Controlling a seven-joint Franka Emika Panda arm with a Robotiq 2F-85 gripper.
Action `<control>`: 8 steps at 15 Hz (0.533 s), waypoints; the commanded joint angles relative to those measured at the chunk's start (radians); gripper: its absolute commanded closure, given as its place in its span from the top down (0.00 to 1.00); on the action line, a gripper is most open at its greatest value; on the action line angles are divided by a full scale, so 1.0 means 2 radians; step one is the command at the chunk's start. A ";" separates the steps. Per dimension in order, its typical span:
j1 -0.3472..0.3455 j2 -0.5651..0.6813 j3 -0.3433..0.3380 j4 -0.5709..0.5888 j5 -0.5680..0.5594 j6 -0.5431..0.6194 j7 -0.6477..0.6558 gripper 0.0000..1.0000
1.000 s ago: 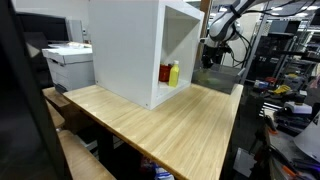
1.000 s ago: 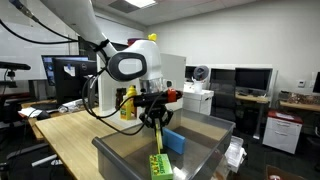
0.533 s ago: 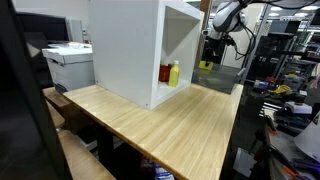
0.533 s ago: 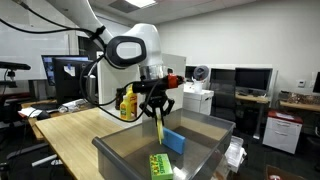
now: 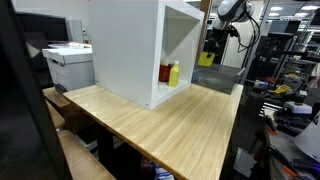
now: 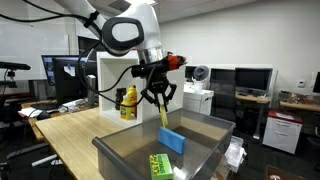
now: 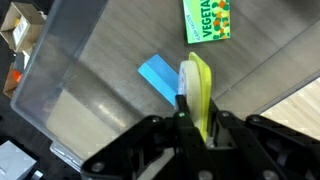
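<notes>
Gripper (image 6: 160, 103) pinched shut on yellow-green strip (image 7: 201, 80) above grey bin (image 6: 120, 152): best w/ firm grip, strip vertical, clear of blue block (image 7: 157, 74).

end effector (image 6: 162, 103), yellow item (image 6: 163, 117), raised higher

White arm (image 6: 148, 22) w/ blk joints, blk pincer (image 6: 160, 104), red wrist part.

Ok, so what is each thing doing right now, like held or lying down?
gripper: shut on the yellow thing, above the bin.
yellow thing: held, hanging over the bin.
blue block: lying on the bin floor.
green box: lying flat in the bin, label up.
bin: open on top.
yellow bottle: standing upright in the white cabinet.
</notes>
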 commanded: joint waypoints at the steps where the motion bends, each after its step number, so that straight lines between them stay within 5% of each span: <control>1: 0.008 -0.034 -0.009 -0.002 -0.025 -0.017 0.027 0.05; 8: 0.012 -0.069 -0.019 0.013 -0.073 -0.055 0.066 0.05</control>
